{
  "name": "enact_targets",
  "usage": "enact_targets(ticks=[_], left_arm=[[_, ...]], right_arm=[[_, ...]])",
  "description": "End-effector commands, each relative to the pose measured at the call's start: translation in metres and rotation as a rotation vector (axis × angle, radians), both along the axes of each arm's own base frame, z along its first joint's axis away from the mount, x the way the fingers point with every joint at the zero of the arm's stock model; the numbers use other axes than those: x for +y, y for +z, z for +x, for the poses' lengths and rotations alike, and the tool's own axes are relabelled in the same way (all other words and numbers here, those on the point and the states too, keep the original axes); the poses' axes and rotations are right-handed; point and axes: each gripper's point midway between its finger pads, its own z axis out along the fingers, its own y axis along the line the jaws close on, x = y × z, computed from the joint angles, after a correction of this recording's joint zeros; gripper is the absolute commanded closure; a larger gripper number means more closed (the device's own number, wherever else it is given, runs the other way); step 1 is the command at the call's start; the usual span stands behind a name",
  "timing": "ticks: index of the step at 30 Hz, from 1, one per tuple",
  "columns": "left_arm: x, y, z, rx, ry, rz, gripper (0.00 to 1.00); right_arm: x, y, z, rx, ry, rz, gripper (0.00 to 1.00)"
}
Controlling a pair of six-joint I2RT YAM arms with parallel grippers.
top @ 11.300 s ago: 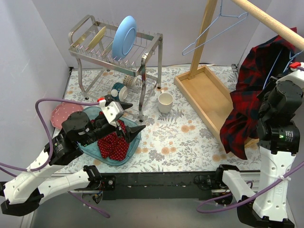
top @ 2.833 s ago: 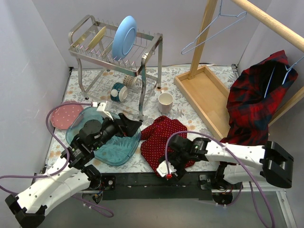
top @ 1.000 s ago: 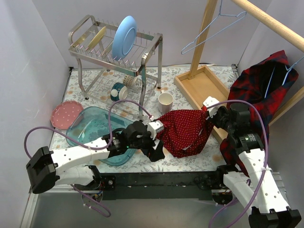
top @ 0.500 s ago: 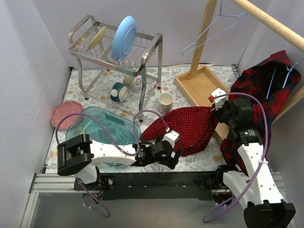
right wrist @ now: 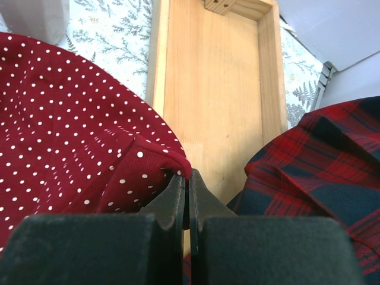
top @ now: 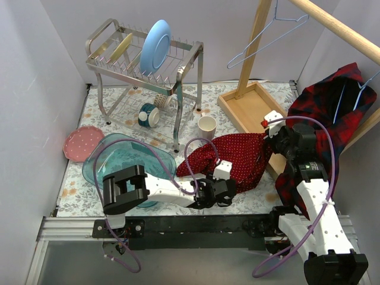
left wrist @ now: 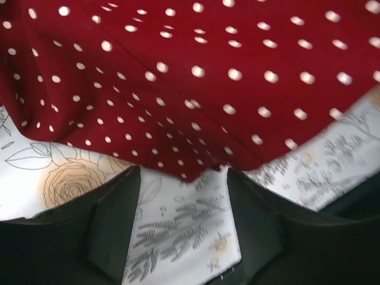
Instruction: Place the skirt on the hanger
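Height is what the next move turns on: in the top view the empty wire hanger (top: pixel 276 13) hangs from the wooden rail (top: pixel 338 27), above and behind the right gripper (top: pixel 265 135). The skirt (top: pixel 234 155) is low down, its long axis running left to right over the tablecloth (top: pixel 119 113). Its right corner is raised at that gripper, beside the wooden tray (top: pixel 249 113) and the plaid shirt (top: pixel 323 116). The right arm is the nearer to the hanger; the left gripper (top: pixel 222 190) sits at the skirt's near hem. In the left wrist view, the left gripper (left wrist: pixel 183 185) is about half open and holds nothing, with the skirt (left wrist: pixel 196 77) hem just beyond its fingertips and bare tablecloth (left wrist: pixel 190 237) between them. In the right wrist view, the right gripper (right wrist: pixel 185 178) is pinched tight on a folded corner of the skirt (right wrist: pixel 71 119), with the wooden tray (right wrist: pixel 219 89) ahead and the plaid shirt (right wrist: pixel 320 160) to the right. Against half a second ago, the left gripper has slid rightward along the hem, while the right gripper's hold and the skirt's spread look unchanged.
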Motion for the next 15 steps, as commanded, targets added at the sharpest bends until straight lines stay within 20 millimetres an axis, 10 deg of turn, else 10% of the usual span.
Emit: enact_targets(ticks=[1, 7, 15], left_arm=[[0.008, 0.001, 0.015, -0.054, 0.110, 0.057, 0.55], [0.014, -0.004, 0.017, -0.061, 0.130, 0.093, 0.93], [0.032, 0.029, 0.012, -0.078, 0.102, 0.046, 1.00]], right_arm=[[0.001, 0.011, 0.003, -0.056, 0.003, 0.018, 0.99], [0.001, 0.012, 0.001, -0.062, 0.007, 0.014, 0.99], [0.001, 0.016, -0.003, -0.072, 0.022, -0.006, 0.99]])
